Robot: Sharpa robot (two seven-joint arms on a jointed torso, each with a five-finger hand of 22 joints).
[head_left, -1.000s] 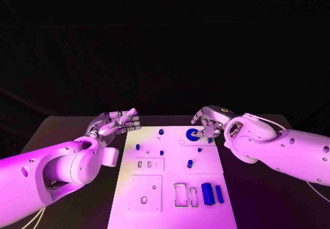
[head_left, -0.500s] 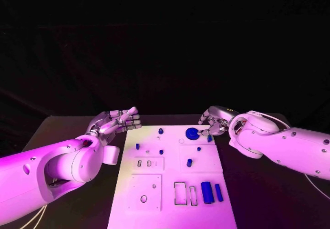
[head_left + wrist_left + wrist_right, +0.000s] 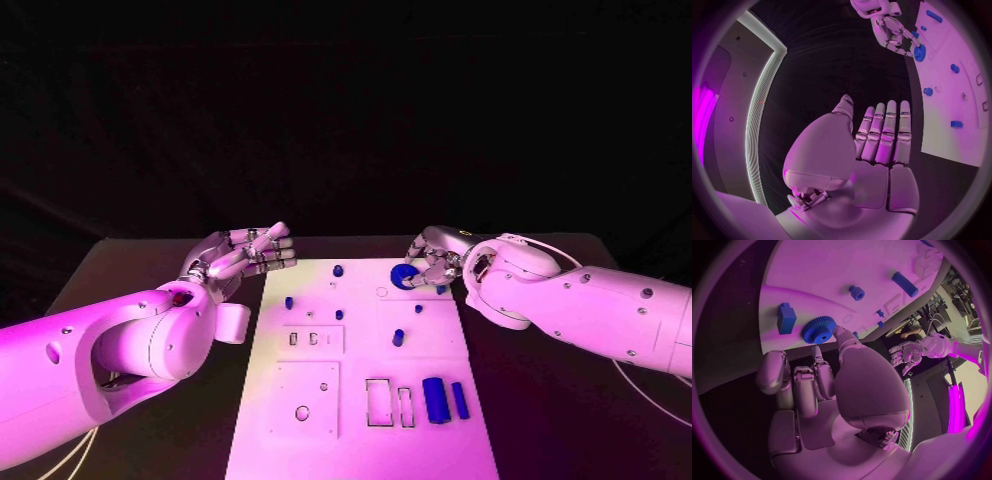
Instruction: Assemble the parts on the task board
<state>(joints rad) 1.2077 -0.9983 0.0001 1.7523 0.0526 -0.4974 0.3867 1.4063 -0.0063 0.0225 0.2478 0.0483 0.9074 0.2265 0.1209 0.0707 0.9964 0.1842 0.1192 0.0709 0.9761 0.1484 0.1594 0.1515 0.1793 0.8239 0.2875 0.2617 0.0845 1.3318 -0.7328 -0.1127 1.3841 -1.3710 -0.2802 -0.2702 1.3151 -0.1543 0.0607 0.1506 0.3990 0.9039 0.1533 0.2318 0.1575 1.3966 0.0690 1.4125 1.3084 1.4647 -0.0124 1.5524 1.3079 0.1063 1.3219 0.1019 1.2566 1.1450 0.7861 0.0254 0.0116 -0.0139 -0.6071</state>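
Observation:
The white task board [image 3: 361, 420] lies in the middle of the table. My right hand [image 3: 437, 260] is over its far right corner and reaches around a blue gear [image 3: 404, 275] with thumb and fingers. The right wrist view has the gear [image 3: 819, 330] at the thumb tip, beside a blue block [image 3: 786, 318] on the board. The left wrist view also shows the gear [image 3: 920, 52] by the right hand [image 3: 891, 30]. My left hand [image 3: 240, 253] hovers off the board's far left corner, fingers straight and close together, holding nothing.
Small blue pegs [image 3: 338, 271] [image 3: 398, 340] stand on the board's far half. Two long blue pieces [image 3: 434, 389] [image 3: 460, 401] lie by rectangular slots [image 3: 379, 406] near the front right. Dark table surrounds the board on both sides.
The right hand has shifted a little leftward around the gear, and the gear has stayed in place. The left hand has hardly moved.

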